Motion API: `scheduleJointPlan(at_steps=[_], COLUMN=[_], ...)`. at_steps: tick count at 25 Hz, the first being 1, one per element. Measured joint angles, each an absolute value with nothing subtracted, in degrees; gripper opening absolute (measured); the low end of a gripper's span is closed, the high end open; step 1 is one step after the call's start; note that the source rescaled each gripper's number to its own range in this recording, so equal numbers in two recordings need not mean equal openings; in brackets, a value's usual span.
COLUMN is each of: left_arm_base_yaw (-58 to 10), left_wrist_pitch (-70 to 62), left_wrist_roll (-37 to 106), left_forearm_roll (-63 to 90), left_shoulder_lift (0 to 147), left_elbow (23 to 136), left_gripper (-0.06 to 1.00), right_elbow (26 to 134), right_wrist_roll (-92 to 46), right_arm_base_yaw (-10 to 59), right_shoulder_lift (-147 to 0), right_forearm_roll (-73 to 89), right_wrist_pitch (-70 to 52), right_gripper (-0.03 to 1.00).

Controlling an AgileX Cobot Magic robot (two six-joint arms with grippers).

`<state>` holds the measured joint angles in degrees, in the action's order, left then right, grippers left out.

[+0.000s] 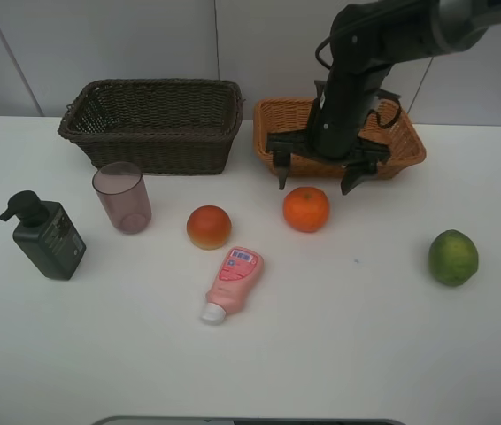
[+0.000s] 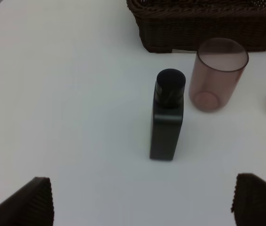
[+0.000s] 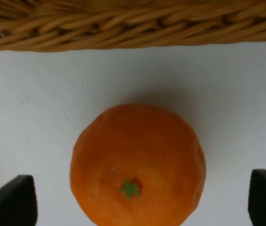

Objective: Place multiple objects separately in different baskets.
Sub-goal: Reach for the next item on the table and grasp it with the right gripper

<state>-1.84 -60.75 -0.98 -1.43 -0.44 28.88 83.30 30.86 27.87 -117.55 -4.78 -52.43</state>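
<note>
My right gripper [image 1: 314, 182] hangs open just above the orange [image 1: 306, 209], in front of the light tan basket [image 1: 273, 115]; in the right wrist view its fingers straddle the orange [image 3: 137, 165] without touching it. Only the left wrist view shows my left gripper [image 2: 142, 207], open and empty, short of the dark pump bottle [image 2: 167, 117] and the mauve cup [image 2: 216, 75]. On the table lie the red-orange fruit [image 1: 209, 227], the pink squeeze bottle [image 1: 233, 279] on its side, and the lime [image 1: 453, 258]. The dark brown basket [image 1: 149, 86] stands at the back left.
The white table [image 1: 366, 354] carries everything. The pump bottle [image 1: 47, 235] and cup [image 1: 122, 197] stand upright at the left, in front of the dark basket. The right arm reaches over the tan basket from the back right.
</note>
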Motion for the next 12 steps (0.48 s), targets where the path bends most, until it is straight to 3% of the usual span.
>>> scheduleJointPlan(at_steps=[12], left_arm_base_yaw=[-1.84], left_wrist_pitch=[-60.75], left_wrist_roll=[-0.98], left_forearm_roll=[-1.43], left_shoulder_lift=[-0.44], left_elbow=[28.88], left_gripper=[0.98], right_elbow=[83.30], right_wrist_roll=[39.95], right_arm_base_yaw=[29.95], right_shoulder_lift=[-118.80], right_forearm_roll=[-10.56], right_wrist_pitch=[-49.48], right_gripper=[1.00])
